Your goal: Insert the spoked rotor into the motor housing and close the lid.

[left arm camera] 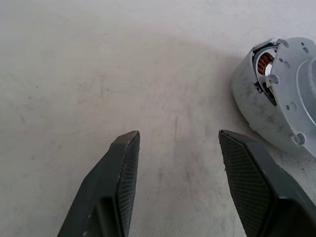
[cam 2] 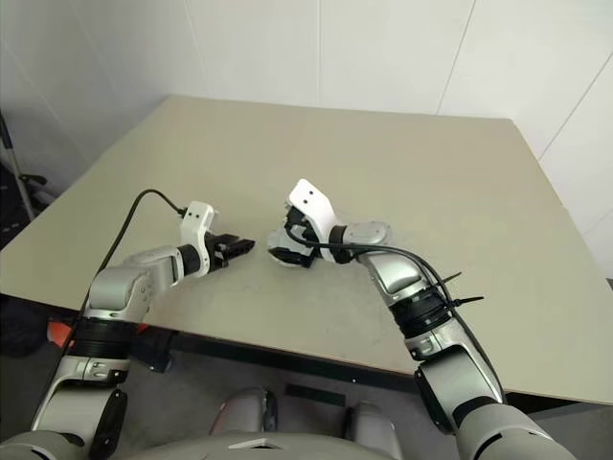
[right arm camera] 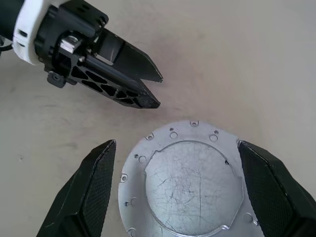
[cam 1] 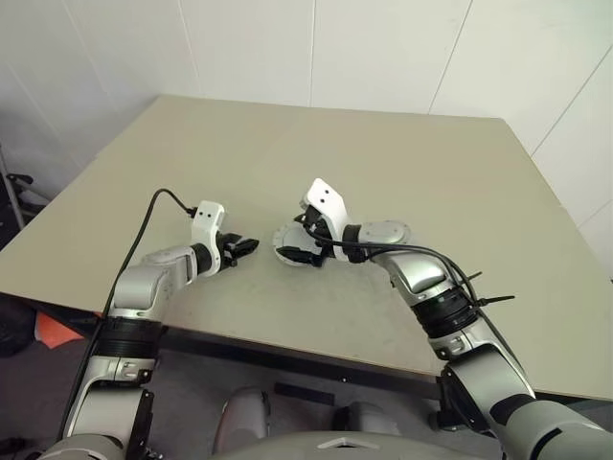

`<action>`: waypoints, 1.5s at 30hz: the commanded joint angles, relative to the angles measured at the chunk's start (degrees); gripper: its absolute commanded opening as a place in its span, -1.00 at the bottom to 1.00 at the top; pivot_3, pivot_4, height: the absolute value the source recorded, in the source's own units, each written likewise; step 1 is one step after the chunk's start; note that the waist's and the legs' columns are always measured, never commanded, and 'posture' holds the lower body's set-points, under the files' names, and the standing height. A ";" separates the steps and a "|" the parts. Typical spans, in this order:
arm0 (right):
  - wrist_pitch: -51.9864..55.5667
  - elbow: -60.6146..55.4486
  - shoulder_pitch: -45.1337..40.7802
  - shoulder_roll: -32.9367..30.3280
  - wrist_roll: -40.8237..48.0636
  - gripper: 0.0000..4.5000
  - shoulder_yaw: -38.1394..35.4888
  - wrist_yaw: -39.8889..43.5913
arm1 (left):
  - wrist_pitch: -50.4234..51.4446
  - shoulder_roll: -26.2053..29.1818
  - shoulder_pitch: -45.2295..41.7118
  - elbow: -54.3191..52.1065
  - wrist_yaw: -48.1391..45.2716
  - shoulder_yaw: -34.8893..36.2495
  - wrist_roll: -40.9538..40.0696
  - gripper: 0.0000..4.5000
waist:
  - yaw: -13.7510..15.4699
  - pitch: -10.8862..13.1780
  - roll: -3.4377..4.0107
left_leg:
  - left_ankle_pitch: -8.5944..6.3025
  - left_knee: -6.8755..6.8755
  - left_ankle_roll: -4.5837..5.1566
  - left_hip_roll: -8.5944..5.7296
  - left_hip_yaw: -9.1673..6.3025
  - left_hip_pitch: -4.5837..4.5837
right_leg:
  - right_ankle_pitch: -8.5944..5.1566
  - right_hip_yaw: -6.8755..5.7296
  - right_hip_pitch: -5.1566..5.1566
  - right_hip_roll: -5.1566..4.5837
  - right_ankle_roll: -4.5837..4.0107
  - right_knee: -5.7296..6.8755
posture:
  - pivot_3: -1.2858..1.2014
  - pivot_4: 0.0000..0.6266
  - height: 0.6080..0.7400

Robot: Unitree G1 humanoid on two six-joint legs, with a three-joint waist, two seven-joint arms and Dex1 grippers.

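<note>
The right gripper (right arm camera: 175,192), ribbed black fingers spread, straddles the round scratched grey motor housing (right arm camera: 190,182) without gripping; at its nine o'clock, the left gripper (cam 1: 241,246) gapes empty over the matte table (cam 1: 383,163).

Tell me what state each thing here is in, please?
Housing: on the table, lid on top, windings showing through a side gap.
Left gripper: open, empty, beside the housing.
Right gripper: open wide, fingers either side of the lid.
</note>
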 commanded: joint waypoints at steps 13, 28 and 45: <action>-3.67 5.26 -0.55 1.61 -2.22 0.90 -0.80 -1.99 | -0.85 0.39 -1.13 -1.36 -0.40 0.44 -0.05 0.20 | -0.01 0.00 0.00 | 0.00 0.00 0.00 0.00 0.00 0.00 | 0.00 0.00 0.00 0.00 0.00 0.00 | 0.03 -1.00 1.00; -2.05 2.14 -3.15 1.46 0.43 0.40 -5.17 -2.39 | -1.10 1.22 -0.72 -1.25 -0.89 0.40 0.27 0.20 | 0.00 0.01 0.00 | 0.00 0.00 0.00 0.00 0.00 -0.03 | 0.00 0.00 -0.01 0.00 0.00 0.00 | 0.03 -1.00 1.00; -3.60 7.26 -2.56 2.29 -2.88 0.40 -3.80 -4.57 | -0.92 1.69 -0.54 -1.43 -1.06 0.66 0.35 0.20 | -0.09 0.01 0.00 | 0.00 -0.01 0.00 0.00 0.00 -0.05 | 0.00 -0.01 -0.05 0.00 -0.01 -0.01 | 0.03 -1.00 1.00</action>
